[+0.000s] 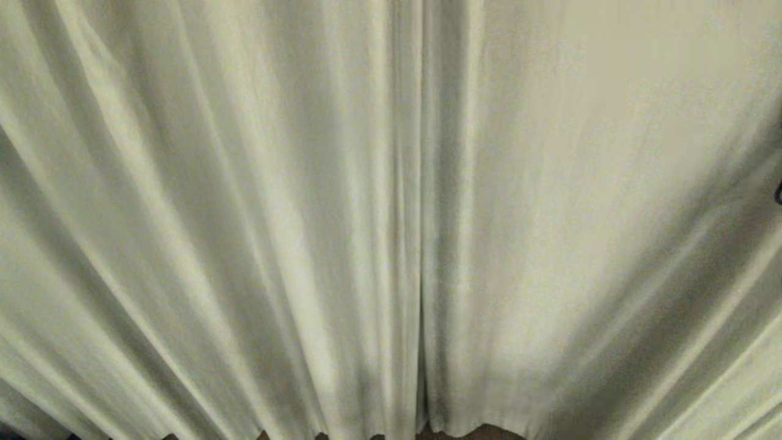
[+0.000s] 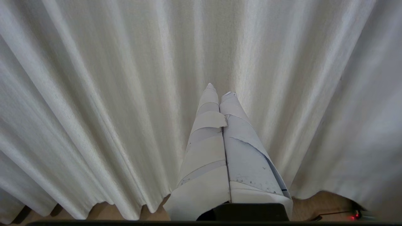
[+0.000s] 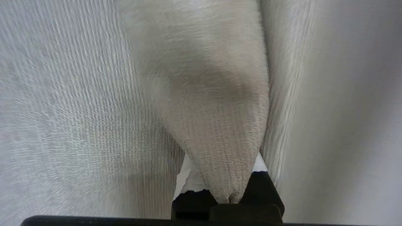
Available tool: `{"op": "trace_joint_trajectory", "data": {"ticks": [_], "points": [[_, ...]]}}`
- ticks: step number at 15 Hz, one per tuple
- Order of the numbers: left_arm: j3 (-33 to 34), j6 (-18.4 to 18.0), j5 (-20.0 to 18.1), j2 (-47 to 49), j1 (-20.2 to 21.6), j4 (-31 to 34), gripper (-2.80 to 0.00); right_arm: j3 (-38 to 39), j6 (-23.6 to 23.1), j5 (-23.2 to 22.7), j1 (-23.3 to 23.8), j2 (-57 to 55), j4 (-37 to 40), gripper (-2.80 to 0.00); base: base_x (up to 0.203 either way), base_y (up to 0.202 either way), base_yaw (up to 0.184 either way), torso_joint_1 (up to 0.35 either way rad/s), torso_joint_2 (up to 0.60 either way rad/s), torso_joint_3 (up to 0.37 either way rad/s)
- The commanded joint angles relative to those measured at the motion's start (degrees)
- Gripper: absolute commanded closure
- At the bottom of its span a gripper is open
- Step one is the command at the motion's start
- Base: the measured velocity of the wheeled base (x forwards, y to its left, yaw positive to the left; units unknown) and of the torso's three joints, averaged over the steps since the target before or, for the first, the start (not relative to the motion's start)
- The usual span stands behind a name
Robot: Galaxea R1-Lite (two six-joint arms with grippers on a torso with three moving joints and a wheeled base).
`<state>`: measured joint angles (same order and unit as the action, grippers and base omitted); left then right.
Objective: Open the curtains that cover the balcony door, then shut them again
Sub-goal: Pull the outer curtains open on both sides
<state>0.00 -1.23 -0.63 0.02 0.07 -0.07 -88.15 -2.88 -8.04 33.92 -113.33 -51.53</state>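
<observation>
Right tool (image 3: 226, 188) clamped on fold of curtains (image 1: 550, 214), left tool (image 2: 220, 94) closed, idle; opening step, next pull panel sideways.

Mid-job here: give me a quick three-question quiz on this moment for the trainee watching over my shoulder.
1. True or false: in the head view the curtains hang drawn together, with the balcony door hidden behind them.
2. What does the right gripper have between its fingers? A) a door handle B) a fold of curtain fabric C) nothing
3. Fill in: the left gripper points at the pleats with its fingers ____ and holds nothing.

Key: 1 true; 2 B; 3 shut.
</observation>
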Motion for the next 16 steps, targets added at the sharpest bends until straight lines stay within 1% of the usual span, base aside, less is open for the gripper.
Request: {"op": "trace_joint_trajectory", "data": {"ticks": [1, 4, 8, 13, 15, 16], "points": [[0.0, 0.0, 0.0, 0.0, 0.0, 0.0, 0.00, -2.8, 0.9, -0.1, 5.2, -4.0, -0.5, 0.00, 0.000, 0.000, 0.000, 0.000, 0.00, 0.000], [0.0, 0.0, -0.1, 0.0, 0.0, 0.0, 0.00, -6.6, 1.2, -0.1, 10.3, -8.4, -0.7, 0.00, 0.000, 0.000, 0.000, 0.000, 0.00, 0.000], [0.0, 0.0, 0.0, 0.0, 0.0, 0.0, 0.00, -10.5, 1.3, -0.1, 14.8, -12.5, -0.7, 0.00, 0.000, 0.000, 0.000, 0.000, 0.00, 0.000], [0.0, 0.0, -0.1, 0.0, 0.0, 0.0, 0.00, -10.0, 1.2, -0.2, 15.5, -11.5, -0.7, 0.00, 0.000, 0.000, 0.000, 0.000, 0.00, 0.000], [0.0, 0.0, -0.1, 0.0, 0.0, 0.0, 0.00, -8.5, 1.2, -0.3, 15.4, -8.6, -0.5, 0.00, 0.000, 0.000, 0.000, 0.000, 0.00, 0.000], [0.0, 0.0, -0.1, 0.0, 0.0, 0.0, 0.00, -6.5, 1.2, -0.6, 15.2, -6.3, -0.3, 0.00, 0.000, 0.000, 0.000, 0.000, 0.00, 0.000]]}}
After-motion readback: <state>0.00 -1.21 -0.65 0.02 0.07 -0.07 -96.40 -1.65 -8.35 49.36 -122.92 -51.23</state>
